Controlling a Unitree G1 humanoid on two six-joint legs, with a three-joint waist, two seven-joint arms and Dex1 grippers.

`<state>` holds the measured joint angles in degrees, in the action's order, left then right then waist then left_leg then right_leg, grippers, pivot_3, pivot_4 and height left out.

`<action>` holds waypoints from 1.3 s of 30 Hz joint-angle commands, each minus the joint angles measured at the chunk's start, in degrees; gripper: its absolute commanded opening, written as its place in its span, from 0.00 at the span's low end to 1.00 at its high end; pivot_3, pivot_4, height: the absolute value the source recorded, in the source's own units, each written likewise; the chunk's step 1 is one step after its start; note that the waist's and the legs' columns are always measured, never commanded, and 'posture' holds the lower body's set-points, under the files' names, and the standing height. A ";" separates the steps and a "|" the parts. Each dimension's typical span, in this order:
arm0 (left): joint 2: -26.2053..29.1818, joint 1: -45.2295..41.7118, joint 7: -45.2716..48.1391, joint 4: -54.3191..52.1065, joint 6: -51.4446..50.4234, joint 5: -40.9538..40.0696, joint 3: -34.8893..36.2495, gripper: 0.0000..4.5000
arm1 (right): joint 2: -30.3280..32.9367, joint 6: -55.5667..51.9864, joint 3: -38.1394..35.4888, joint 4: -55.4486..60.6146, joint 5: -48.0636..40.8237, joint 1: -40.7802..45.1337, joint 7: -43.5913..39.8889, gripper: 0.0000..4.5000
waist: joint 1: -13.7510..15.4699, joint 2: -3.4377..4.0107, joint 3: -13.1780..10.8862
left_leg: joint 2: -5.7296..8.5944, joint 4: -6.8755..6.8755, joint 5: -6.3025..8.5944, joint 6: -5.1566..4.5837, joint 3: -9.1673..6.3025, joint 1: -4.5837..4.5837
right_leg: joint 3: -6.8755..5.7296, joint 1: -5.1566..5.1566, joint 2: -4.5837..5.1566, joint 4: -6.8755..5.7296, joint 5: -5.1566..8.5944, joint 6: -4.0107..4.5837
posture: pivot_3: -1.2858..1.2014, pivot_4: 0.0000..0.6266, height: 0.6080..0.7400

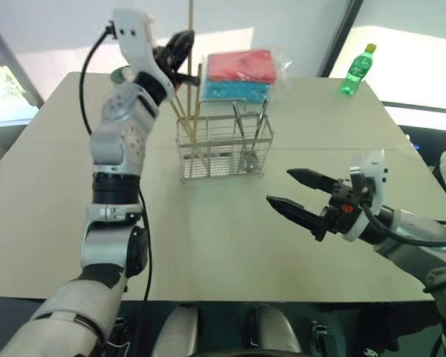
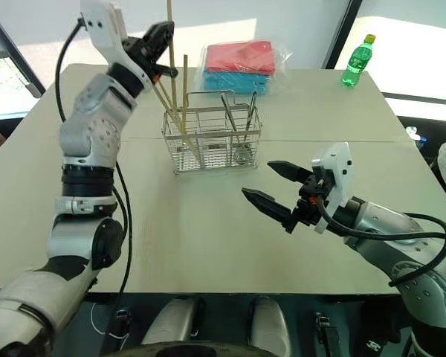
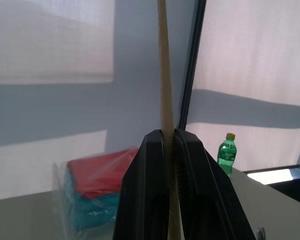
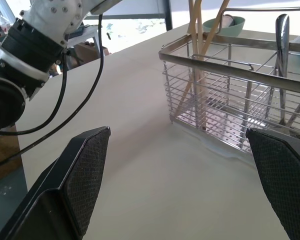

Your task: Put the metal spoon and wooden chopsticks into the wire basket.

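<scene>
left gripper clamps 1 upright wooden chopstick above wire basket.

The counter is a wide, pale beige top with a thin seam running across it from left to right. Bright sun patches lie on the wall behind it. Near the far edge, a stack of red and blue cloths lies in clear plastic. A green bottle with a yellow cap stands near the far right corner. Behind the counter the wall is grey-white, with light bands on it. A dark vertical post stands beside a bright window.
</scene>
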<state>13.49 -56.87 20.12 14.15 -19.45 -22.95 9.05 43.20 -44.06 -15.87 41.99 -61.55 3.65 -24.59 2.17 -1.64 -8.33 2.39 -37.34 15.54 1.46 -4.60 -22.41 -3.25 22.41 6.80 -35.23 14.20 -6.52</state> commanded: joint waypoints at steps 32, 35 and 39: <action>-2.73 6.97 -7.82 -13.45 -4.68 -2.53 2.77 0.99 | 2.61 1.23 -1.43 -3.59 -2.41 6.22 0.04 1.00 | 0.03 0.00 0.00 | 0.01 -0.04 0.02 -0.05 -0.03 0.00 | -0.01 -0.05 0.00 0.03 0.01 0.01 | 0.52 0.24 0.45; -0.65 4.72 -8.27 -15.46 -7.49 -4.25 4.16 0.99 | 2.13 1.62 -0.89 -3.94 -1.64 6.39 -0.47 1.00 | 0.04 -0.01 0.00 | 0.01 -0.02 0.02 -0.05 -0.03 0.00 | -0.01 -0.04 -0.01 0.03 0.01 0.01 | 0.52 0.24 0.45; 7.09 0.11 -5.70 -13.98 -13.60 -6.07 6.17 0.99 | 1.79 2.41 -0.08 -5.03 0.04 6.96 -1.90 1.00 | -0.03 -0.01 -0.01 | 0.02 -0.03 0.02 -0.05 -0.02 0.00 | -0.01 -0.04 -0.02 0.02 0.01 0.01 | 0.52 0.24 0.45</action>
<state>17.84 -54.29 12.84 1.63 -31.14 -28.12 13.70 45.27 -43.17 -15.57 36.88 -62.33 9.61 -25.66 2.14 -1.66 -8.34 2.41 -37.35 15.56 1.41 -4.62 -22.40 -3.26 22.38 6.78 -35.21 14.21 -6.51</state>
